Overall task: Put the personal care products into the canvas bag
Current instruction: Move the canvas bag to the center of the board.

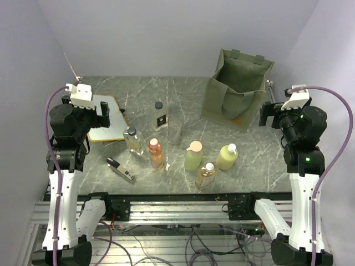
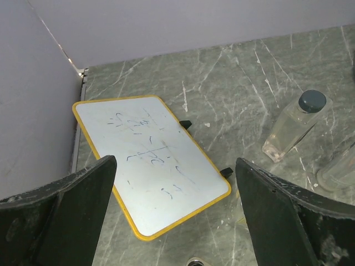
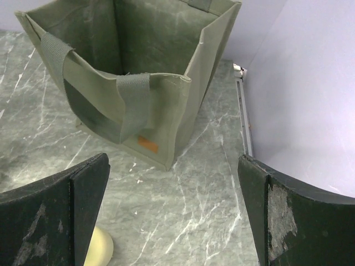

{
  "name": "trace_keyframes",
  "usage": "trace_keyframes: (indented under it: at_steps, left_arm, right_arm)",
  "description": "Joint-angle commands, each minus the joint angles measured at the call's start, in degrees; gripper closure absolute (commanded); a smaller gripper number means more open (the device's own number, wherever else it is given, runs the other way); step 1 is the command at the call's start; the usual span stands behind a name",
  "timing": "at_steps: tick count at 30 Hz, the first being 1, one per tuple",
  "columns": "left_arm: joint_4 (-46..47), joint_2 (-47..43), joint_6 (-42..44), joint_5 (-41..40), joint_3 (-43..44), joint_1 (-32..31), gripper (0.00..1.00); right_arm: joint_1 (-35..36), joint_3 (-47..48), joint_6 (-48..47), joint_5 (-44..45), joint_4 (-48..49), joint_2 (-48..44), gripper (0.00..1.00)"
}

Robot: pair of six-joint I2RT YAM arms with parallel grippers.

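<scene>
The olive canvas bag (image 1: 238, 88) stands open at the back right; it also fills the right wrist view (image 3: 133, 72). Several bottles stand mid-table: a clear black-capped one (image 1: 160, 114), a translucent grey container (image 1: 175, 132), a second clear bottle (image 1: 132, 138), an orange one (image 1: 156, 152), a yellow-green one with a pink cap (image 1: 193, 156), a yellow-green one with a white cap (image 1: 227, 156) and an amber one (image 1: 206, 174). My left gripper (image 1: 102, 115) hangs open and empty above the white board (image 2: 150, 166). My right gripper (image 1: 268, 115) is open and empty right of the bag.
A slim black-and-silver gadget (image 1: 121, 169) lies at the front left. The yellow-edged white board (image 1: 105, 117) lies at the left. White walls close the back and sides. A pale bottle top (image 3: 100, 246) shows by the right gripper's left finger.
</scene>
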Motion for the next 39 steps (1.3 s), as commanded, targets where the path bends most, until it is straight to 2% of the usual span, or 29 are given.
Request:
trace_keyframes:
  at_steps: [1, 9, 18, 24, 30, 39]
  left_arm:
    - [3.0, 0.5, -0.1, 2.8, -0.3, 0.8, 0.01]
    - [3.6, 0.4, -0.1, 6.5, -1.4, 1.0, 0.01]
    - [4.4, 0.2, 0.5, 11.5, -2.4, 1.1, 0.01]
    - [5.2, 0.4, 0.4, 14.2, -3.2, 1.1, 0.01]
    - [5.4, 0.7, 0.3, 16.0, -3.3, 1.1, 0.01]
    - [5.4, 1.3, 0.3, 17.3, -3.1, 1.1, 0.01]
  right_arm:
    - [-0.5, 1.3, -0.7, -1.7, 1.4, 0.3, 0.0]
    - [-1.0, 0.3, -0.7, -3.7, 2.3, 0.4, 0.0]
    - [-1.1, 0.9, -4.0, 0.5, 2.5, 1.2, 0.0]
    - [-1.1, 1.6, -10.8, 0.4, 0.7, 5.6, 0.0]
    - [-1.0, -1.1, -16.4, 0.5, 4.6, 8.2, 0.01]
    - [-1.1, -0.8, -17.2, -1.8, 8.3, 17.4, 0.05]
